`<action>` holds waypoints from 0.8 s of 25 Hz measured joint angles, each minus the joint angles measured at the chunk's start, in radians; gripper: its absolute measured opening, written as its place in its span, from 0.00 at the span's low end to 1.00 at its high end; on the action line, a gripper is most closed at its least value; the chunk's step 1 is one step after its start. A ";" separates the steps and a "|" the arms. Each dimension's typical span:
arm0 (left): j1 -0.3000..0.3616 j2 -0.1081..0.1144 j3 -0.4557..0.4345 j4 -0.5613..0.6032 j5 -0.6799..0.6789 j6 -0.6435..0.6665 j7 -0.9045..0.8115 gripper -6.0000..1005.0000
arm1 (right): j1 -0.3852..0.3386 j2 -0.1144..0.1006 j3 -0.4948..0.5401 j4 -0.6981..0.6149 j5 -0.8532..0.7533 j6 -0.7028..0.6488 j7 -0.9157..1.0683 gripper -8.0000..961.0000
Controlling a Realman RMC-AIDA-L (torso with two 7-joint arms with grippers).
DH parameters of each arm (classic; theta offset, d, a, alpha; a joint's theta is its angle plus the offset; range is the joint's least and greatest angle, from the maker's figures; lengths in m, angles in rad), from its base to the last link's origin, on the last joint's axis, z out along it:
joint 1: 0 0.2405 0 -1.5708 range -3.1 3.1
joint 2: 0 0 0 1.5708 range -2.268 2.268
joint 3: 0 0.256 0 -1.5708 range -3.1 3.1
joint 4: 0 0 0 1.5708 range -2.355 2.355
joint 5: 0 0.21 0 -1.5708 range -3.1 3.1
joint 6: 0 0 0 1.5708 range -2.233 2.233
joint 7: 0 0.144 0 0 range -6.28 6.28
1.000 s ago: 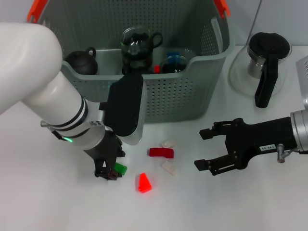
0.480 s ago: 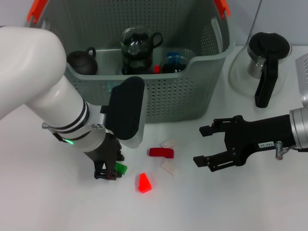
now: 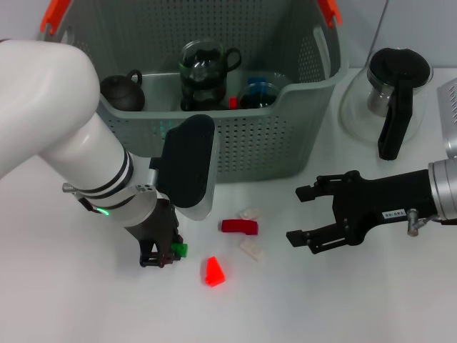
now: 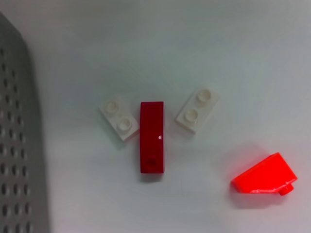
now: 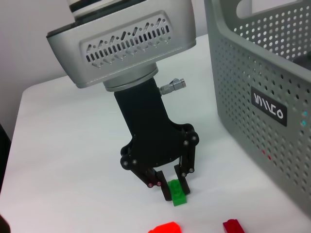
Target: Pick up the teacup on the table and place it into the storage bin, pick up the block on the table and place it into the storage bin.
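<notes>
The left gripper [image 3: 162, 256] clenches a green block [image 3: 178, 249] on the white table [image 3: 343, 300] before the storage bin [image 3: 257, 143], while the right gripper [image 3: 305, 216] hovers released nearby.

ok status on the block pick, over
Left gripper down on table, jaws closed around green block. Right gripper open, hovering beside loose bricks. Storage bin behind, teapots already inside. Nothing blocking the lift.
</notes>
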State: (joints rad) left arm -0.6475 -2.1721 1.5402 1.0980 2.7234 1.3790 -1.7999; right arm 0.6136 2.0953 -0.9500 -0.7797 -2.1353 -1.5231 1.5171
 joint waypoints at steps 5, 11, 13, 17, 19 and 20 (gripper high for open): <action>0.002 0.000 -0.021 0.034 -0.020 0.036 -0.025 0.21 | 0.000 0.000 0.003 0.000 0.000 0.000 0.000 0.95; -0.003 0.002 -0.330 0.164 -0.349 0.352 -0.067 0.19 | -0.011 -0.012 0.017 0.000 0.000 -0.006 0.001 0.95; -0.014 0.005 -0.473 0.187 -0.480 0.422 -0.127 0.19 | -0.017 -0.016 0.033 0.001 0.000 -0.012 0.002 0.95; -0.044 0.023 -0.643 0.244 -0.572 0.380 -0.280 0.19 | -0.032 -0.019 0.047 0.001 0.001 -0.018 0.002 0.95; -0.062 0.046 -0.670 0.253 -0.571 0.307 -0.319 0.19 | -0.036 -0.020 0.048 0.001 0.003 -0.019 0.002 0.95; -0.073 0.063 -0.671 0.247 -0.562 0.241 -0.345 0.20 | -0.037 -0.019 0.048 0.001 0.002 -0.018 0.002 0.95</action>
State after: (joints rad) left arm -0.7203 -2.1095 0.8695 1.3455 2.1616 1.6197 -2.1451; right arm 0.5769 2.0759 -0.9023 -0.7790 -2.1329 -1.5415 1.5187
